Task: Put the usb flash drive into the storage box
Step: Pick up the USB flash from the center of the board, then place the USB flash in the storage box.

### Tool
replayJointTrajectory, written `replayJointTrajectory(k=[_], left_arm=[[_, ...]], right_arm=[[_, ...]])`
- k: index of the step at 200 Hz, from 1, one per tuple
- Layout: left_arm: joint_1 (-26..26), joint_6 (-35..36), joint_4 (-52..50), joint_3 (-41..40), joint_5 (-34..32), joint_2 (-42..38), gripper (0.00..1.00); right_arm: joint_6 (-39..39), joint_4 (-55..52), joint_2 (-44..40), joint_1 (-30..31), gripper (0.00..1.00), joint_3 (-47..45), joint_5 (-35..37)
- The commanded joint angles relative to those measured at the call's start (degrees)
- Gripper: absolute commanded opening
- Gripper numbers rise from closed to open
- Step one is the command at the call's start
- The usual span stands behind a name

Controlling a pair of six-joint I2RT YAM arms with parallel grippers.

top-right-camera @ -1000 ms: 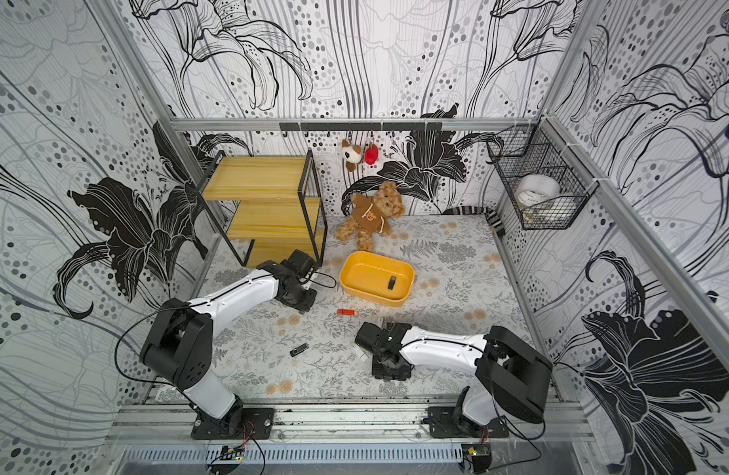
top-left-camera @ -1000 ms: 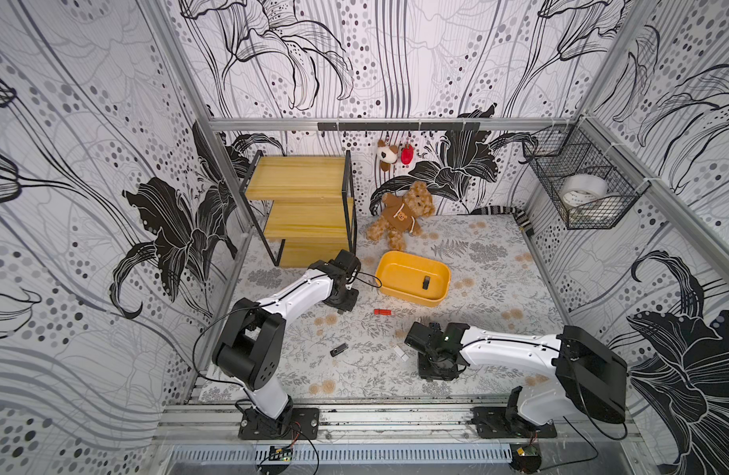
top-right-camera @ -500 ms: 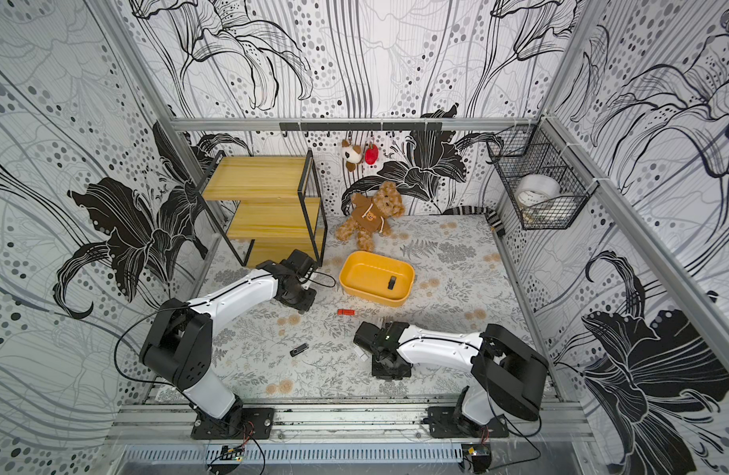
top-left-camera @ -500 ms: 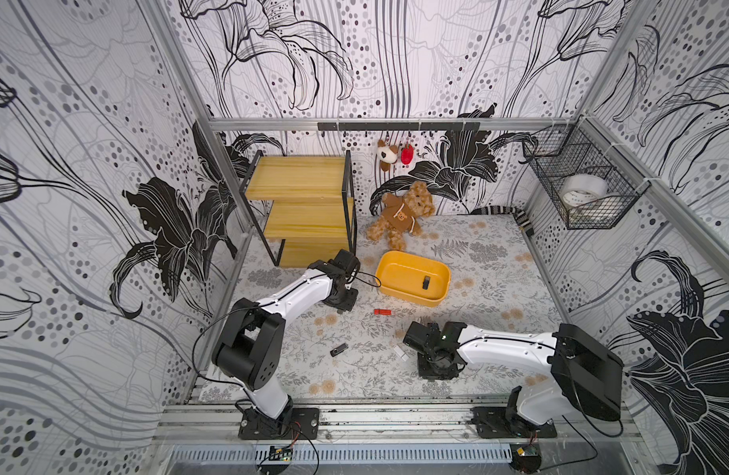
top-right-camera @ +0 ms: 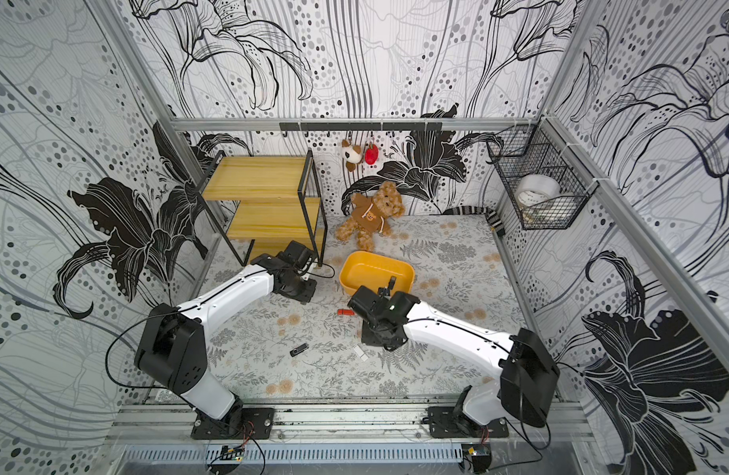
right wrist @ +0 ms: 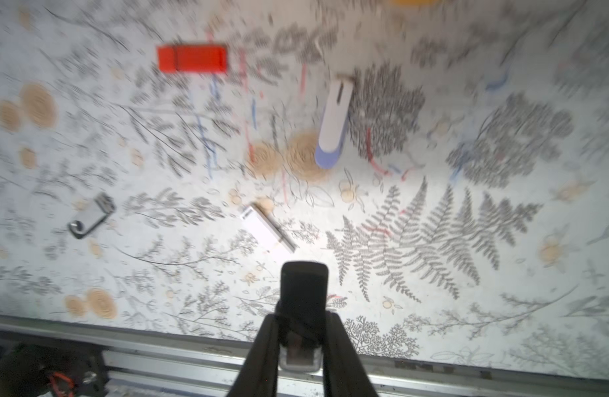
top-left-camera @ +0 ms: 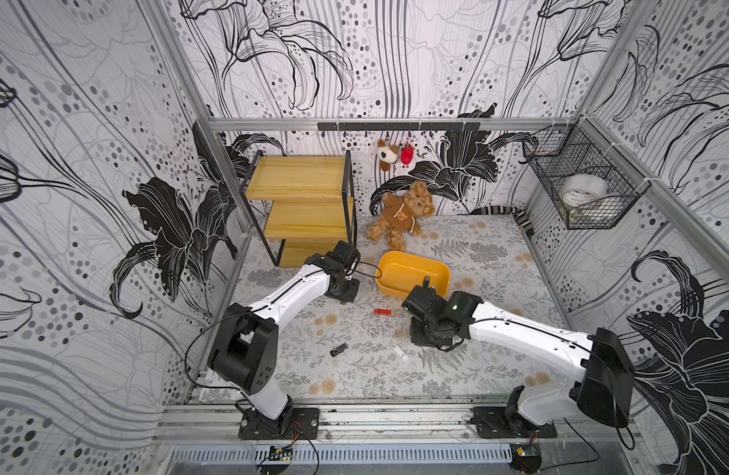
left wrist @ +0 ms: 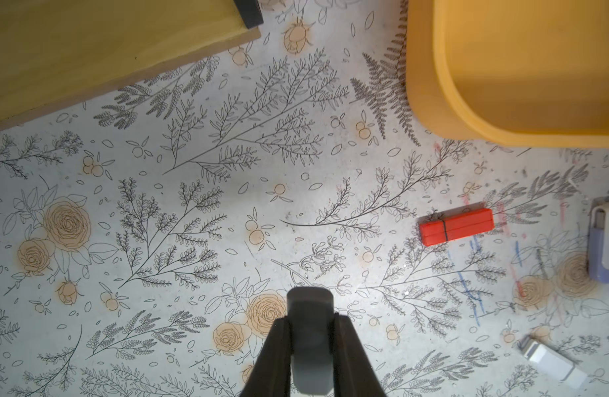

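Right gripper [right wrist: 304, 309] is clamped on a black drive [right wrist: 304, 285]. In the right wrist view I see it pinched between both fingers, free end poking out past the tips. That view is motion-blurred, so I get no finer detail.

Gripper and drive are up off the mat [top-left-camera: 478, 246]. The box [top-left-camera: 408, 271] shows there only as a yellow sliver at the frame edge, out beyond the lilac drive [right wrist: 332, 120]. So the held drive is short of the box, not over it.

In both top views the right wrist overlaps the box's near rim. The fingers are hidden under the arm there. A small dark piece [top-left-camera: 426, 282] shows inside the box by the near wall, too small for me to identify.

Left gripper [left wrist: 310, 316] is pinched closed on a dark drive over the mat. It sits just beside the box end nearest the rack [top-left-camera: 305, 197].

Loose on the mat:
- red drive [top-left-camera: 382, 311]: between the two grippers, near the box.
- white drive [top-left-camera: 400, 353]: just beside the right gripper.
- swivel drive [top-left-camera: 339, 349]: further toward the left arm.
- lilac drive: near the white one, hidden under the right arm in the top views.
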Motion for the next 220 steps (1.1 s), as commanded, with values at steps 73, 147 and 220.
replayJointTrajectory(k=[73,147,220], left_arm=[[1.2,-3.1,0.3,12.1,0.5,5.1,0.00],[0.4,-3.9,0.2,21.1,-2.1,7.6,0.00],[-0.7,-7.2,2.8,20.3,-1.3,7.0,0.00]], right_arm=[[-23.0,0.3,22.2,-21.8,0.00,24.3,0.2],[-26.2,6.2,35.5,-24.3,0.00,31.5,-0.1],[-26.9,6.9,43.6,-25.6,0.00,35.1,0.1]])
